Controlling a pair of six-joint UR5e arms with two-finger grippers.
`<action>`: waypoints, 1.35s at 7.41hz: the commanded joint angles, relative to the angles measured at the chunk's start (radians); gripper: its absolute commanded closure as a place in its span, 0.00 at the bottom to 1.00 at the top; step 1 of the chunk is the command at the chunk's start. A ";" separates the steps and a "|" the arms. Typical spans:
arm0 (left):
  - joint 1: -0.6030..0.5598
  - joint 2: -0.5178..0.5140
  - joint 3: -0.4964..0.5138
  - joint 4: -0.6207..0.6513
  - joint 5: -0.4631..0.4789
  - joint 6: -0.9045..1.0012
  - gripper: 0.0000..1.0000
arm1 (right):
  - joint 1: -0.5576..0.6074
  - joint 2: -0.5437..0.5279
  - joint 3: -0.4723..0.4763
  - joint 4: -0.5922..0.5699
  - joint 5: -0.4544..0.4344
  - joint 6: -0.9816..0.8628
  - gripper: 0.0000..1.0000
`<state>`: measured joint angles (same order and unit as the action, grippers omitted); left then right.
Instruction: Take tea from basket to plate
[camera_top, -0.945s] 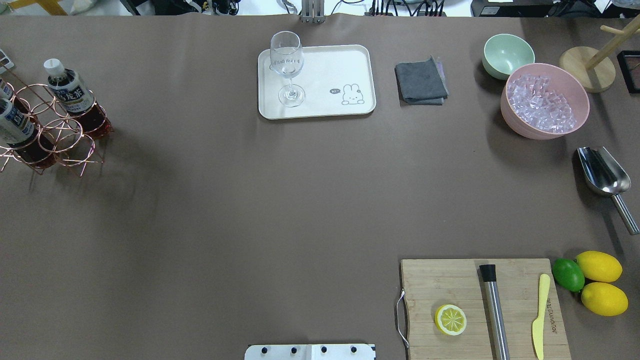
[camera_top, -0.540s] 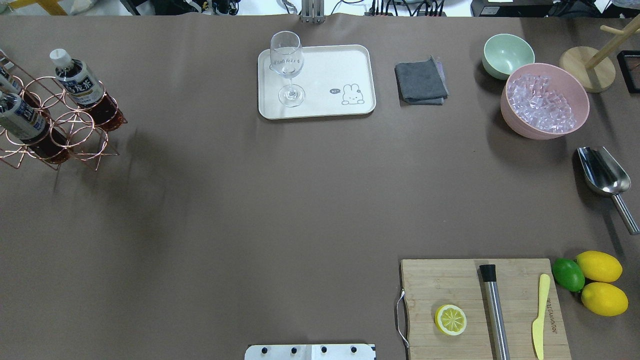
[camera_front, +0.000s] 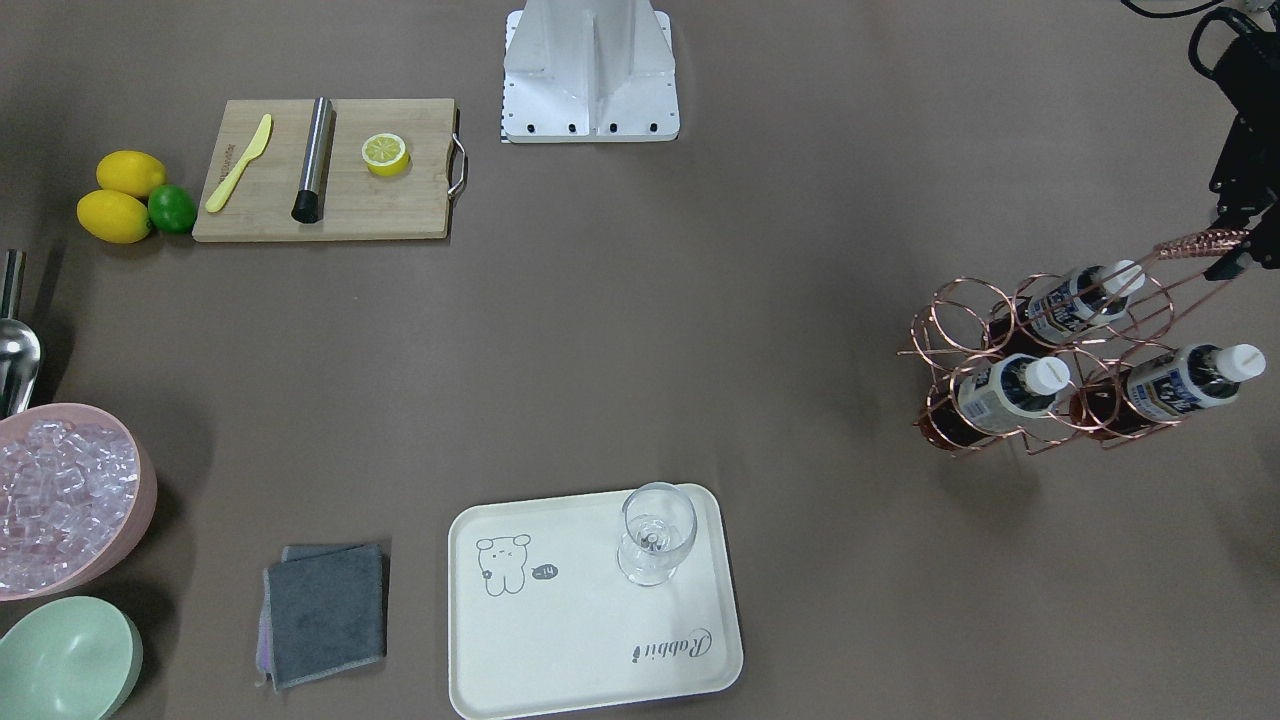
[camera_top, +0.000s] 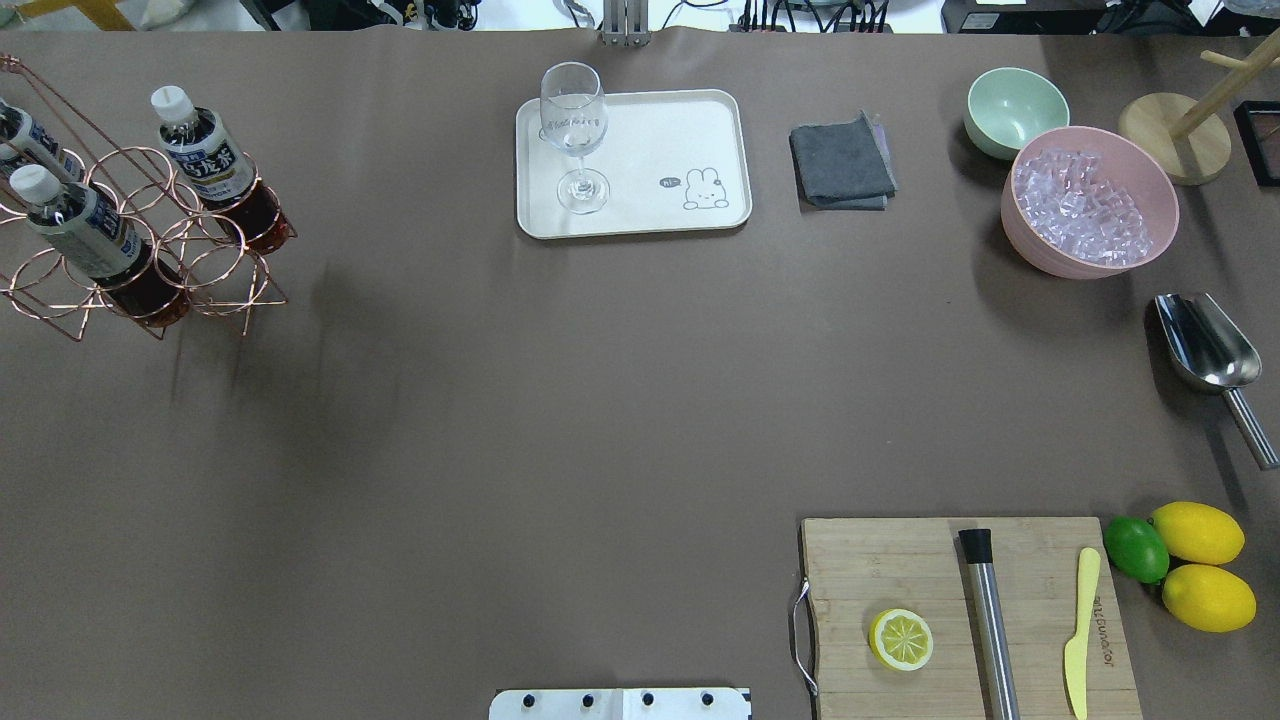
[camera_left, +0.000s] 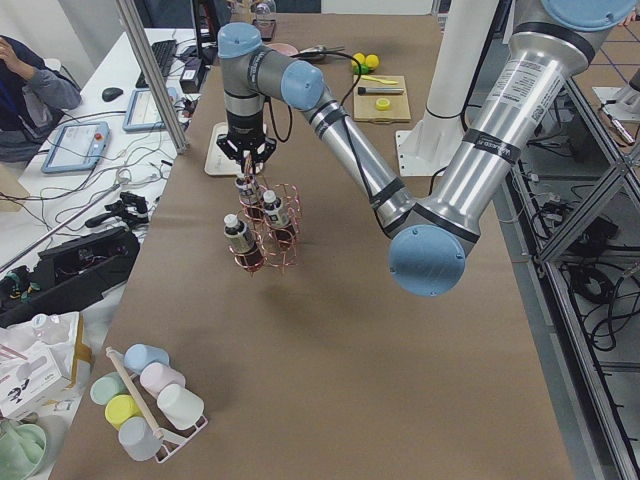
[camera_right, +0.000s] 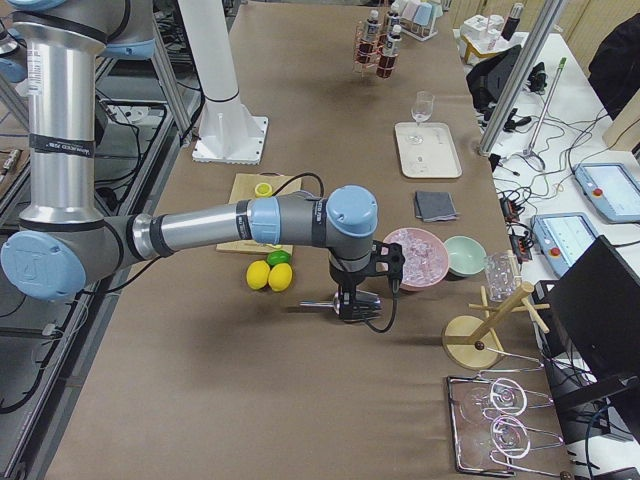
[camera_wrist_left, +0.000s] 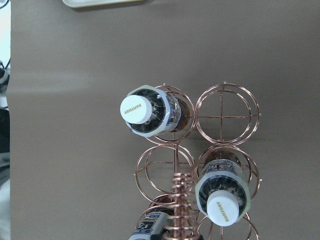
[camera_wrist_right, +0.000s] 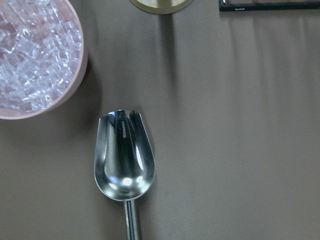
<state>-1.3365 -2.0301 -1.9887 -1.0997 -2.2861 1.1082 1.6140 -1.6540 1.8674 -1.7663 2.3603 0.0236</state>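
Table (camera_top: 560, 420) carries every item but the basket and its bottles. Left arm (camera_left: 470, 130) reaches to its own end of the table and hangs wrist-down over the basket (camera_wrist_left: 226, 118). Left gripper (camera_front: 1235, 250) meets the coiled handle (camera_front: 1195, 243) at its raised end. Its fingers appear clenched on that handle, and the front and left views show the contact. My judgement is that the arm has the basket by the handle to place it, not to draw a bottle.

Right arm (camera_right: 200, 230) is at the opposite end, with the right gripper (camera_right: 358, 305) well above the scoop (camera_wrist_right: 124, 160). Those fingers are released. It is well apart from the task's things and is moving.

Basket is a copper wire rack of rings and hangs well apart from the plate (camera_front: 560, 660). Plate sits at the operators' edge with a glass (camera_front: 655, 535) upright near one corner and the rest bare. I judge that leaves room for a bottle beside the glass without touching it.

Tea (camera_front: 1005, 392) is three bottles, all in the basket's rings, caps up and above the wire, so each neck is open to a grasp from above. None is on the plate. One risk: the handle crosses above the rings and may hinder that grasp.
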 joint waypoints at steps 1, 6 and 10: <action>0.080 -0.012 -0.068 -0.103 0.016 -0.021 1.00 | -0.100 0.116 0.003 0.001 0.001 0.183 0.00; 0.264 -0.152 -0.087 -0.100 0.036 -0.442 1.00 | -0.345 0.200 -0.002 0.451 -0.007 0.589 0.00; 0.430 -0.269 -0.085 -0.112 0.080 -0.674 1.00 | -0.440 0.249 0.003 0.724 -0.056 0.653 0.00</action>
<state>-0.9755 -2.2484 -2.0740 -1.2047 -2.2260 0.4819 1.2156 -1.4325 1.8694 -1.1511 2.3395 0.6509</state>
